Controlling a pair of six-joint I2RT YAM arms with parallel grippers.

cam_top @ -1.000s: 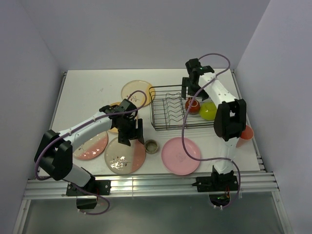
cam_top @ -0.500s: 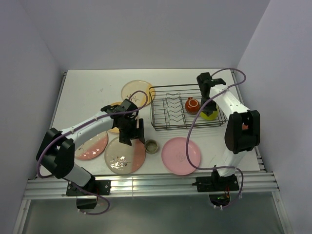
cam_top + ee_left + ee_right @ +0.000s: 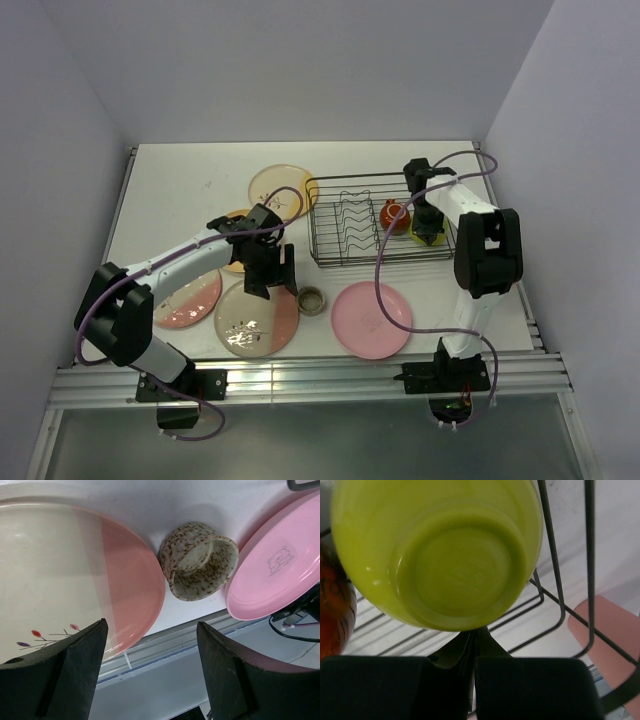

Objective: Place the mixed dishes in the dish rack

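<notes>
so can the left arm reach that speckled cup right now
Probably yes: the left claw hangs open near the speckled cup, which sits uncovered between the cream-and-pink plate and the pink plate.

Lime-yellow bowl (image 3: 440, 555) fills view (underside facing camera), dish rack (image 3: 590, 555) wires beside; jaws pressed together below.

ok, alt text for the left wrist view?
A small speckled cup sits on the white table between a cream-and-pink sprig plate on the left and a pink plate on the right. The left claw hangs open above them, its two dark fingers framing the bottom of the picture.
</notes>
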